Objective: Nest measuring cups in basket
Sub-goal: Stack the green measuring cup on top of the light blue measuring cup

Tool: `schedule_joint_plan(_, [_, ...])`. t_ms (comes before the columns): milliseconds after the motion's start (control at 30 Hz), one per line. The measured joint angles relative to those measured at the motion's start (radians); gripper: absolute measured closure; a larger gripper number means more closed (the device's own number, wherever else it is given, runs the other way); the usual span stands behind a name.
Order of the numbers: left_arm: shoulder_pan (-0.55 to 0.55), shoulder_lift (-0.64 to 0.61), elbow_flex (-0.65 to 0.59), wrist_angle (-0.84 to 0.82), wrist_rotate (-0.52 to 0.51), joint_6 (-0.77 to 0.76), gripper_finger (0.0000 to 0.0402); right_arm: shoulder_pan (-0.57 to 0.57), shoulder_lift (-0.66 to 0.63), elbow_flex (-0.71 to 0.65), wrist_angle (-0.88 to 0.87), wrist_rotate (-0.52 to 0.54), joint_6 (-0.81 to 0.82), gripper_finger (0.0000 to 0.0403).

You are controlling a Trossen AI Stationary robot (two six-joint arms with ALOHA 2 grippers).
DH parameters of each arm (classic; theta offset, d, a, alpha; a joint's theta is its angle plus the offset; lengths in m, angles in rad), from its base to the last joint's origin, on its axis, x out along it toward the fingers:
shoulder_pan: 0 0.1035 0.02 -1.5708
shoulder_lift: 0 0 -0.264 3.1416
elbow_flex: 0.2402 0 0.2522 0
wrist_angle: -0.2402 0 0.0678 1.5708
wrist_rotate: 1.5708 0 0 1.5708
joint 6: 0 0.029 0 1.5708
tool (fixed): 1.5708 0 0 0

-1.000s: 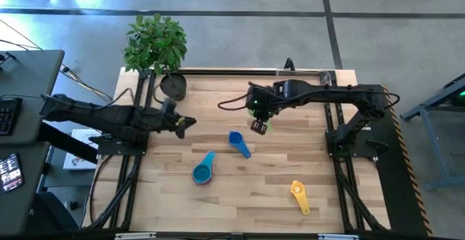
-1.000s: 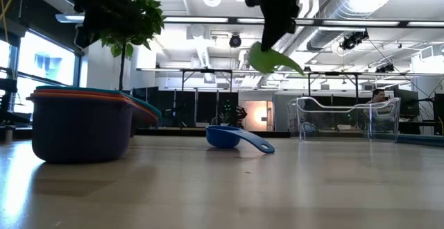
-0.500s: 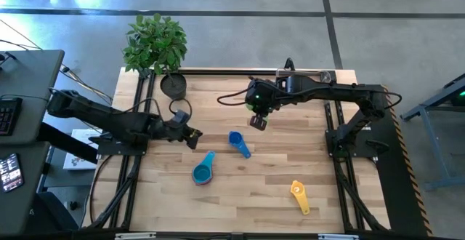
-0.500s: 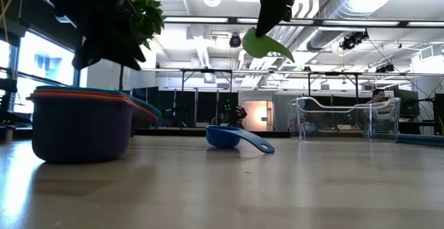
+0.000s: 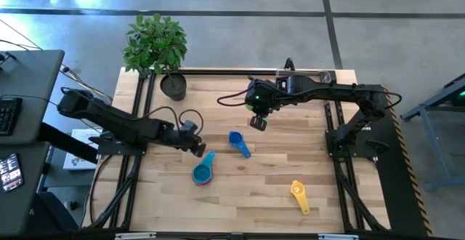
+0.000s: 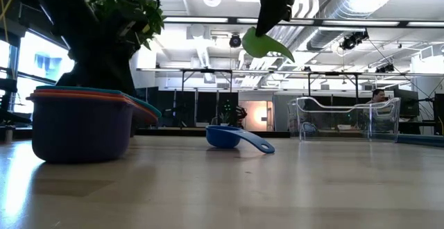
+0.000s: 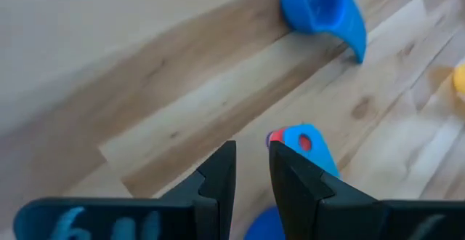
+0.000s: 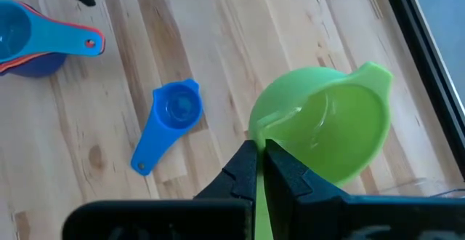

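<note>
- Right gripper (image 8: 259, 151): fingers clenched on the green cup (image 8: 330, 124), a round glossy scoop held above the counter (image 5: 247, 189).
- Left gripper (image 7: 251, 169): fingers slightly parted, empty, poised over the handle of the nested stack (image 5: 203, 170).
- Blue cup (image 5: 237, 142), yellow cup (image 5: 298, 193): lying loose on the counter.

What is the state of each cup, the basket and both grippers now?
Green cup: held in the air by its handle.
Blue cup: lying alone on the table.
Yellow cup: lying alone.
Nested stack: on the table.
Basket: empty.
Right gripper: shut on the green cup.
Left gripper: jaws slightly apart, above the stack's handles.
</note>
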Motion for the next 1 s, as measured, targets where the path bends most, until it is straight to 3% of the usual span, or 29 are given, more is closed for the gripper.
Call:
schedule_joint_plan(467, [-0.023, 0.149, 0.0, 0.091, 0.086, -0.185, 0.0328, 0.0, 0.0, 0.0, 0.003, 0.002, -0.025, 0.0403])
schedule_joint_plan(1000, [-0.022, 0.276, 0.029, 0.277, 0.107, -0.185, 0.0328, 0.0, 0.0, 0.0, 0.007, -0.001, -0.035, 0.0403])
